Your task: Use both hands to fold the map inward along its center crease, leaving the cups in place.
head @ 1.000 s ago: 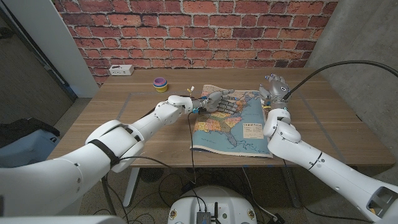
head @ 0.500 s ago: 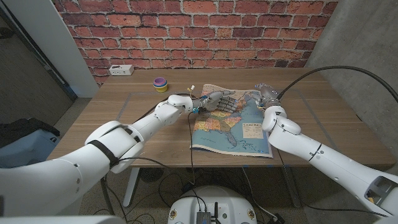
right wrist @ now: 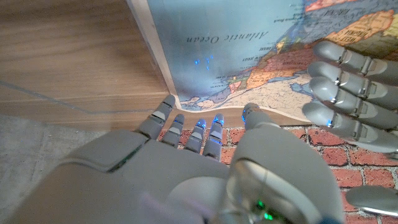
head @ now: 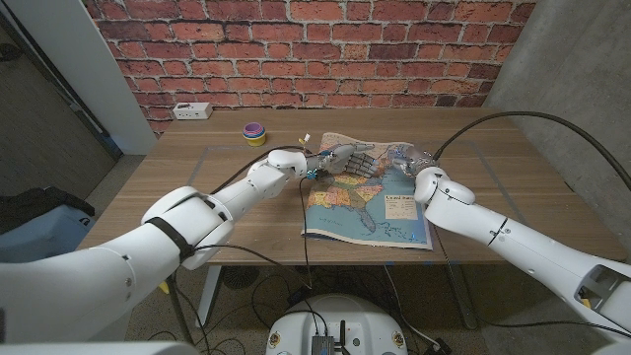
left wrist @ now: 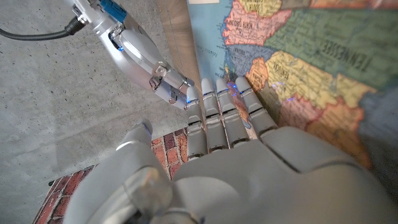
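Observation:
A colourful map (head: 367, 202) lies spread on the wooden table (head: 197, 187). My left hand (head: 351, 161) hovers over its far part with fingers stretched out, fingertips (left wrist: 219, 99) above the printed sheet (left wrist: 311, 56). My right hand (head: 420, 158) sits low at the map's far right corner. Its fingers (right wrist: 186, 127) reach to the map's edge (right wrist: 230, 56) with nothing gripped, next to the left hand's fingers (right wrist: 348, 93). The right hand (left wrist: 155, 71) also appears in the left wrist view. A stack of small coloured cups (head: 254, 131) stands on the table, left of the map.
A white box (head: 192, 110) lies at the table's far left by the brick wall (head: 315, 49). Bare wood (right wrist: 62, 56) surrounds the map on both sides. Cables hang over the table's near edge.
My right hand has come down from above the table to the map's far right corner, close to the left hand. The left hand and the map have stayed put.

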